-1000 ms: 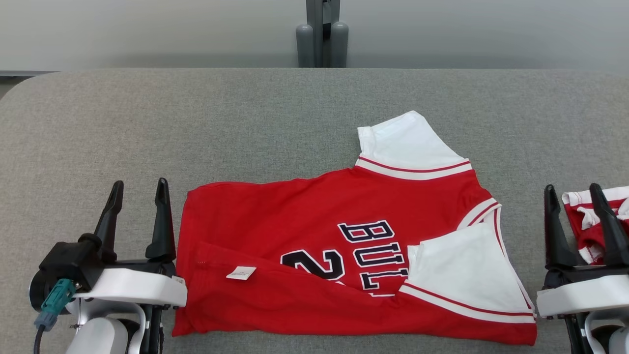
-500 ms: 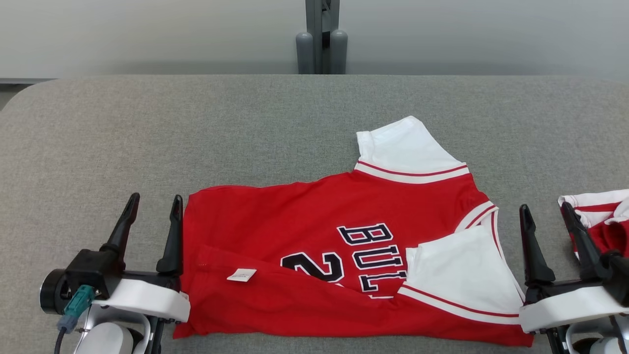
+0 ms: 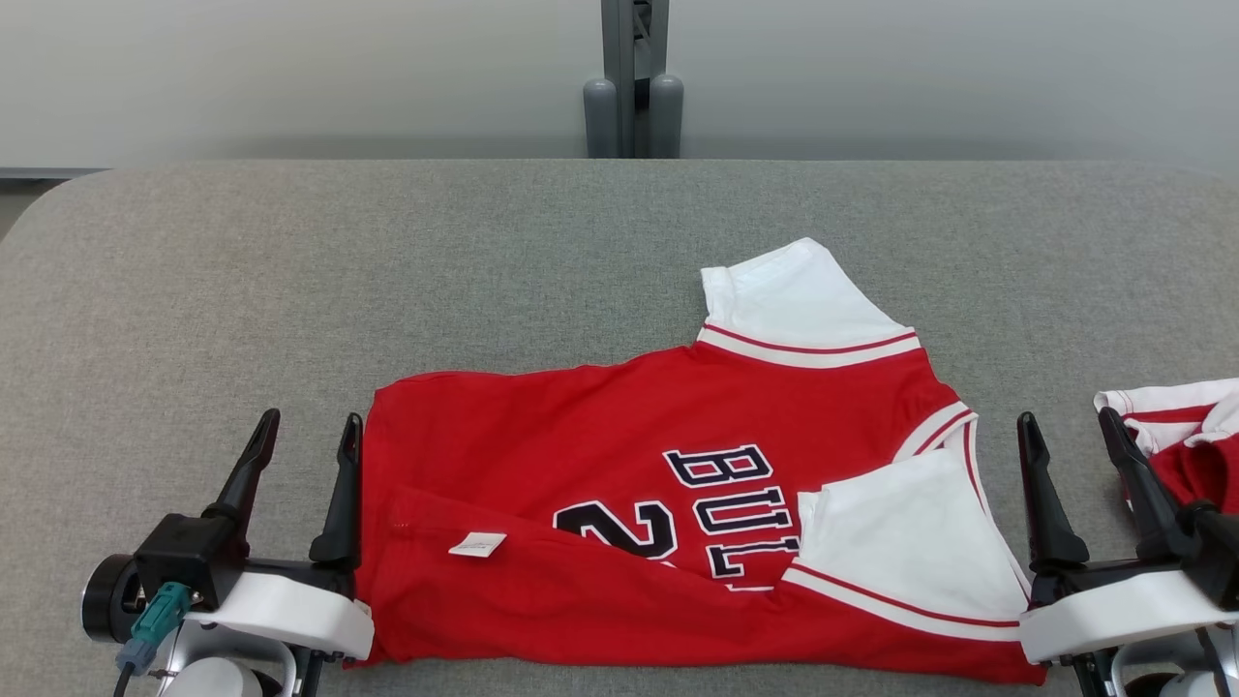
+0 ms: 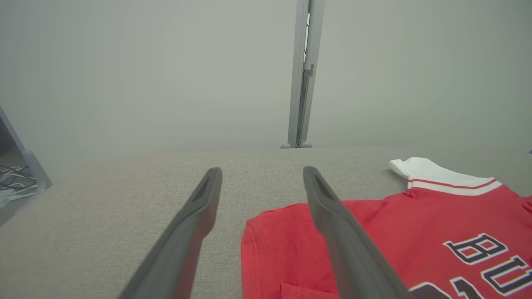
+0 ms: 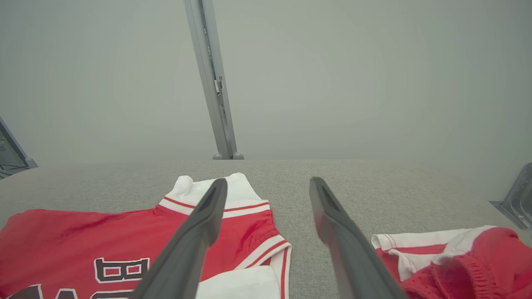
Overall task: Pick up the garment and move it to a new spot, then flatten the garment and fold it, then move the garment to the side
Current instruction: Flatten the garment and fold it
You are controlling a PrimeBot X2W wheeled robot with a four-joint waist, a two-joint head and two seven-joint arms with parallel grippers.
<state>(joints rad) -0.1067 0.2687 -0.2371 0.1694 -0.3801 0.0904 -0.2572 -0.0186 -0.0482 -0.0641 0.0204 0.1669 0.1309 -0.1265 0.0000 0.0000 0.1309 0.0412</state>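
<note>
Garment (image 3: 619, 455) is laid on the table (image 3: 387, 290), in the lower centre of the head view. Left gripper (image 3: 312, 418) is placed at lower left, just beside the garment's left edge. Right gripper (image 3: 1065, 416) is placed at lower right, between the garment and a second garment (image 3: 1186, 436), which is cut by the frame's right edge. One sleeve (image 3: 910, 542) is folded over the garment's lower right part; a tag (image 3: 476, 545) is seen lower left of centre. A post (image 3: 634, 87) is set behind the table, top centre.
</note>
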